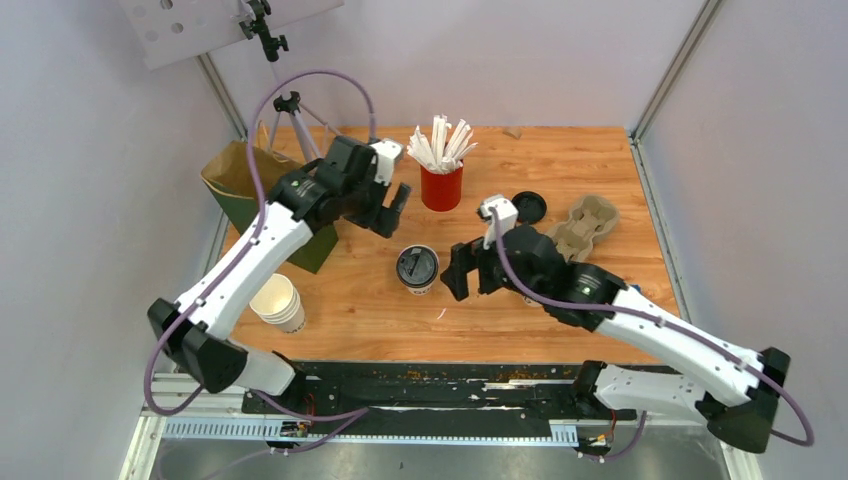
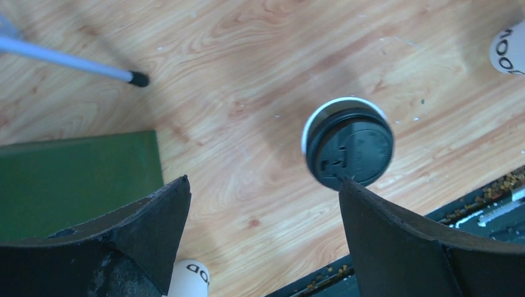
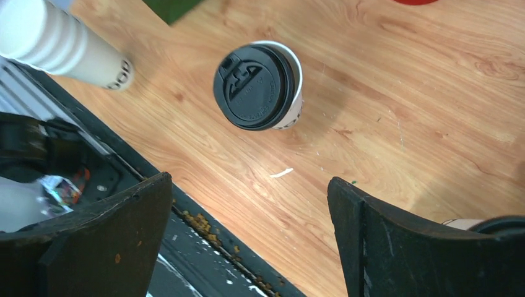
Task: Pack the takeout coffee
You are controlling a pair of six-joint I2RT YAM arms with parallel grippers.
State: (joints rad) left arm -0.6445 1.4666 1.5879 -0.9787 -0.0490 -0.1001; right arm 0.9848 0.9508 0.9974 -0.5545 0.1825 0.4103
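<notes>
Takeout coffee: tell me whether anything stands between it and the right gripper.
Nothing visible does. The right gripper, jaws open, faces the takeout coffee across open tabletop; a small white scrap lies flat nearby.

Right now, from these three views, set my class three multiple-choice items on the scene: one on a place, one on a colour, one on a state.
1. Where is the takeout coffee?
A. upright on the table
B. inside the green bag
C. in the cardboard carrier

2. What colour is the cup holding the white sticks?
A. blue
B. red
C. yellow

3. How are the left gripper and right gripper?
A. both open and empty
B. left shut on the coffee
C. right shut on a loose lid

Answers:
1 A: it stands on bare wood between the arms.
2 B: its wall is red.
3 A: each wrist view shows wide-apart fingers gripping nothing.
</notes>
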